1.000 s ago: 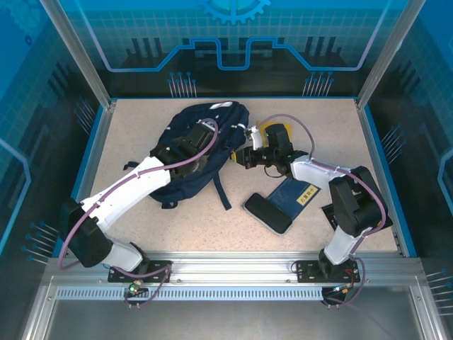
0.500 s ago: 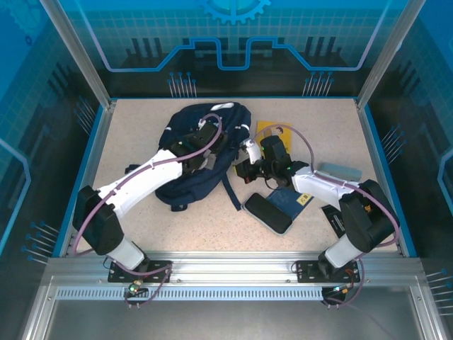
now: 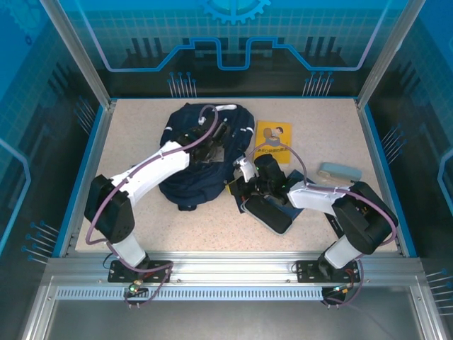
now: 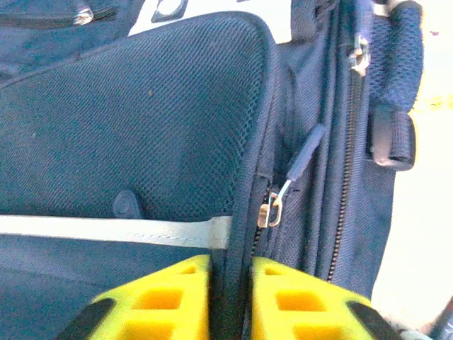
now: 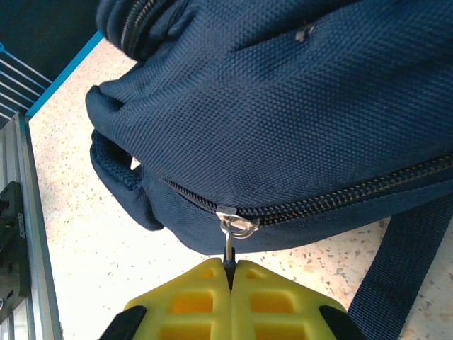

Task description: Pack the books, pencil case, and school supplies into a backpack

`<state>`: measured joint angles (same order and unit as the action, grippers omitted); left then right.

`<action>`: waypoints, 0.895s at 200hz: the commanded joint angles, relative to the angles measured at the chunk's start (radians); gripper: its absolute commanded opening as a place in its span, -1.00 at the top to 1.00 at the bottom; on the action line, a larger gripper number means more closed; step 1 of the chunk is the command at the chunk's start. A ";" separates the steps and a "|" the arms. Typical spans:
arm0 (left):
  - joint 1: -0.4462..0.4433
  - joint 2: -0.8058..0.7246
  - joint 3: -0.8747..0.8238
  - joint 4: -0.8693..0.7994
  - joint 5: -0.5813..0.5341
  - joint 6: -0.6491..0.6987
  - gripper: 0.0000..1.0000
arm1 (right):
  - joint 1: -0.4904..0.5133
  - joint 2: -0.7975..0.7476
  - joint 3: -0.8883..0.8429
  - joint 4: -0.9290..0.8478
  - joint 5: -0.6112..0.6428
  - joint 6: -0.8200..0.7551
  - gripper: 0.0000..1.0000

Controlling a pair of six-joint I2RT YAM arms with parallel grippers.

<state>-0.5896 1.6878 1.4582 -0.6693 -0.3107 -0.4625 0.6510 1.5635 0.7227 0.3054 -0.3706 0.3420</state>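
The navy backpack (image 3: pixel 191 166) lies flat at the table's middle left, white patches toward the far end. My left gripper (image 3: pixel 212 145) (image 4: pixel 231 301) rests on top of it, shut on a fold of its fabric edge beside a zipper pull (image 4: pixel 272 210). At the backpack's near right side my right gripper (image 3: pixel 237 185) (image 5: pixel 231 276) is shut on the pull tab of the main zipper; its slider (image 5: pixel 236 222) sits just above the fingers. The yellow book (image 3: pixel 274 139) lies uncovered to the right of the backpack. My right forearm hides the dark blue book.
A black pencil case (image 3: pixel 267 213) lies under my right arm near the front. A small grey-blue item (image 3: pixel 338 171) sits at the right. A dark strap (image 5: pixel 403 269) trails over the speckled table (image 3: pixel 318 120). Blue rails edge the table.
My right gripper has drawn down and left with the zipper tab. My left gripper has moved right and farther up the backpack, which has shifted. The yellow book is now uncovered.
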 commanded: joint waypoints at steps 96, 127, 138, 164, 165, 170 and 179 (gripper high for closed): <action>0.126 -0.112 -0.224 0.208 0.395 0.581 -0.68 | -0.265 0.079 0.151 -0.179 -0.083 0.045 1.00; 0.122 -0.040 -0.206 0.214 0.415 0.734 -0.61 | -0.290 0.100 0.236 -0.245 -0.118 0.018 1.00; 0.121 -0.010 -0.189 0.191 0.413 0.777 -0.57 | -0.292 0.105 0.251 -0.263 -0.119 0.014 1.00; 0.120 0.067 -0.128 0.141 0.399 0.835 -0.43 | -0.300 0.112 0.272 -0.277 -0.125 0.015 1.00; 0.121 0.070 -0.125 0.141 0.399 0.836 -0.42 | -0.300 0.113 0.272 -0.277 -0.126 0.015 1.00; 0.120 0.085 -0.112 0.136 0.395 0.843 -0.39 | -0.302 0.116 0.278 -0.281 -0.128 0.017 1.00; 0.121 0.110 -0.094 0.132 0.389 0.853 -0.35 | -0.303 0.122 0.288 -0.291 -0.132 0.017 1.00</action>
<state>-0.4629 1.7447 1.2907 -0.4969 0.0692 0.2897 0.3641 1.6745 0.9539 0.0250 -0.4572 0.3759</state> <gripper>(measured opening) 0.693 0.060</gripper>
